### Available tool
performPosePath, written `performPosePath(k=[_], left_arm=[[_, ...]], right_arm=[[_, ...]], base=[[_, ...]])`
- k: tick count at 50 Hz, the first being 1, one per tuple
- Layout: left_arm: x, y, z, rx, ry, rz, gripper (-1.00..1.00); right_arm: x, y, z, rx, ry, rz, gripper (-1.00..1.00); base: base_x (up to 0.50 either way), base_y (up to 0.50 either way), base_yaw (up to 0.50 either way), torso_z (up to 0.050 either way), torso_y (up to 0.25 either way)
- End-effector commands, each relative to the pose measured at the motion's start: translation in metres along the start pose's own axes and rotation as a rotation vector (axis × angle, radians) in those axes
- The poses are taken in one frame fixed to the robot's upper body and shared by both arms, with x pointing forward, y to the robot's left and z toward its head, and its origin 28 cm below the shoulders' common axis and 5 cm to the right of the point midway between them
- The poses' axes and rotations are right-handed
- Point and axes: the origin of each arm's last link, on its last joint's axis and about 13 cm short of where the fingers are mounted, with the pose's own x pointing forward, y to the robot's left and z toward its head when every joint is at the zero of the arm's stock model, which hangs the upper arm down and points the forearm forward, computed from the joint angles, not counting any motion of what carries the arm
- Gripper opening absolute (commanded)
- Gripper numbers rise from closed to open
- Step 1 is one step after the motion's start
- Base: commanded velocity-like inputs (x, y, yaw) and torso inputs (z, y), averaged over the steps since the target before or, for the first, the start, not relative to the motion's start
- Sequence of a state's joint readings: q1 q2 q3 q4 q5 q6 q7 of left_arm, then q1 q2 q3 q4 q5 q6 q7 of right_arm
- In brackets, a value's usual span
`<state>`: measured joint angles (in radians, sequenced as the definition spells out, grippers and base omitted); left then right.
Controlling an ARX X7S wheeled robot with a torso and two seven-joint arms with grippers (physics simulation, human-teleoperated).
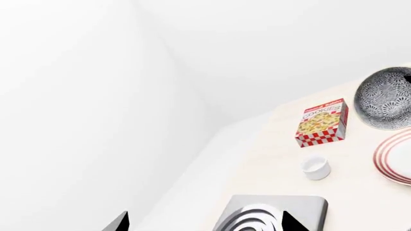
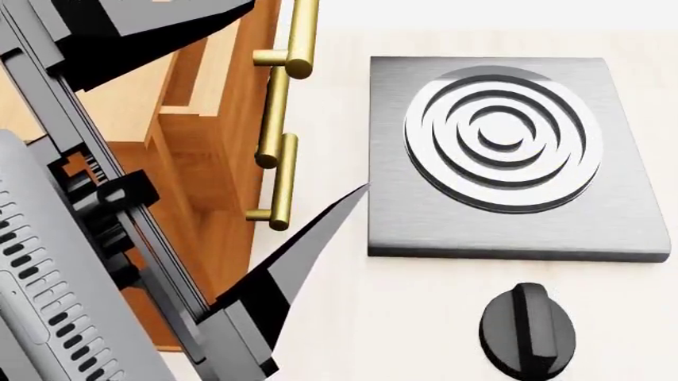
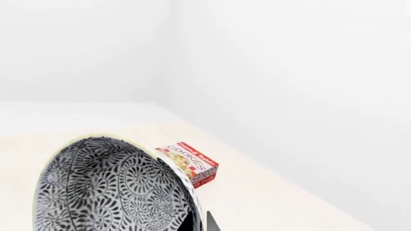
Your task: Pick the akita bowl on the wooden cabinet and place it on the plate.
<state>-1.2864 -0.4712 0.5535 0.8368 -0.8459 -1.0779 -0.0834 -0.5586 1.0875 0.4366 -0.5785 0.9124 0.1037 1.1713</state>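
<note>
right tool pinching akita bowl (image 3: 112, 185) rim, bowl tilted, airborne, filling lower left of right wrist frame | plate (image 1: 397, 156) just below bowl at right edge of left wrist frame | left tool: cannot tell

Bright, even, sharp renders with blown-out white walls; the square brushed-metal stove plate (image 2: 509, 159) casts only a thin soft shadow along its near edge.

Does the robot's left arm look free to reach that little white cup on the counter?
Probably yes. In the left wrist view the white cup stands alone on the pale counter, apart from the cookie box and the plate, with nothing visible between it and the camera.
</note>
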Motion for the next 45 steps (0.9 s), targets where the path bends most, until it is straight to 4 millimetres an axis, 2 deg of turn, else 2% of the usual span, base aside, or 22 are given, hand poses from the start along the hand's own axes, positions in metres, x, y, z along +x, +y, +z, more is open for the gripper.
performPosePath(k=[1,5,21,32,45], left_arm=[[-0.001,0.0,-0.002,-0.005,0.002,0.003,1.0],[-0.001,-0.001,-0.003,-0.007,0.002,0.003,1.0],[-0.002,-0.002,-0.005,-0.011,0.005,0.006,1.0],[-0.001,-0.003,-0.007,-0.013,0.007,0.002,1.0],[-0.001,-0.003,-0.009,-0.018,0.008,0.002,1.0]], right_arm=[[0.007,-0.005,0.009,0.142,0.029,0.021,-1.0],[0.006,-0.009,0.008,0.227,0.054,0.036,-1.0],[0.008,-0.018,0.009,0.364,0.076,0.047,-1.0],[0.014,-0.024,0.0,0.424,0.112,-0.005,-1.0],[0.022,-0.019,-0.014,0.447,0.161,-0.03,-1.0]], base=[[0.0,0.0,0.0,0.0,0.0],[0.0,0.0,0.0,0.0,0.0],[0.0,0.0,0.0,0.0,0.0],[0.0,0.0,0.0,0.0,0.001],[0.0,0.0,0.0,0.0,0.0]])
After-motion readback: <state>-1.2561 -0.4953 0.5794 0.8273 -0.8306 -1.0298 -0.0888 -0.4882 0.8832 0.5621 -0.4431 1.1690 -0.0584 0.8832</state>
